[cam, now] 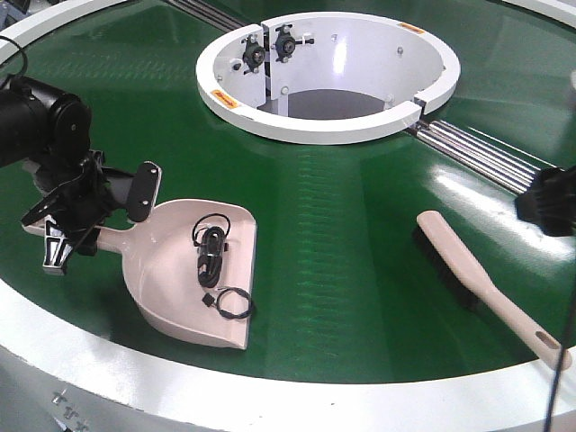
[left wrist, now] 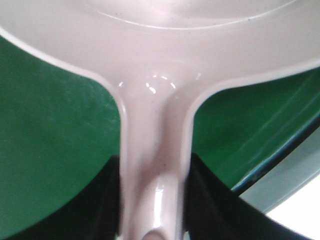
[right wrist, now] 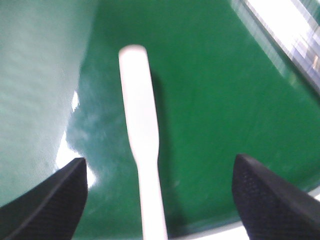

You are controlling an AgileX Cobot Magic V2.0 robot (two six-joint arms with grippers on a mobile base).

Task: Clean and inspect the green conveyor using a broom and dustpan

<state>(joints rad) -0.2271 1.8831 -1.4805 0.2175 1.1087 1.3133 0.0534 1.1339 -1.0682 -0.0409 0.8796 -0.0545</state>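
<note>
- one green conveyor (cam: 360, 270), by far the biggest thing here: glossy dark-green curved belt, faint ribbed pattern running down the middle, lots of glare
- one wide white outer rim (cam: 270, 364) wrapping the near edge of the belt, smooth painted look
- one white hub (cam: 333, 132), ring-shaped and split by narrow gaps, sits toward the back; two black fittings (cam: 254, 56) are bolted on its inner wall
- one set of shiny metal rails (cam: 477, 153) running off to the right of the hub
- one dustpan (cam: 171, 270), beige plastic scoop with raised sides, lying flat on the belt at front left
- one broom (cam: 468, 279), narrow beige brush with dark bristles and a slotted handle end, lying on the belt at front right, well apart from the pan
- left gripper (cam: 94, 220) is clamped on the dustpan handle; wrist view shows the dark fingers (left wrist: 100, 210) pressed against both sides
- right gripper (right wrist: 160, 160) is spread wide above the broom handle, textured black fingers (right wrist: 50, 200) not touching it
- two small black cable coils (cam: 211, 245) inside the pan
</note>
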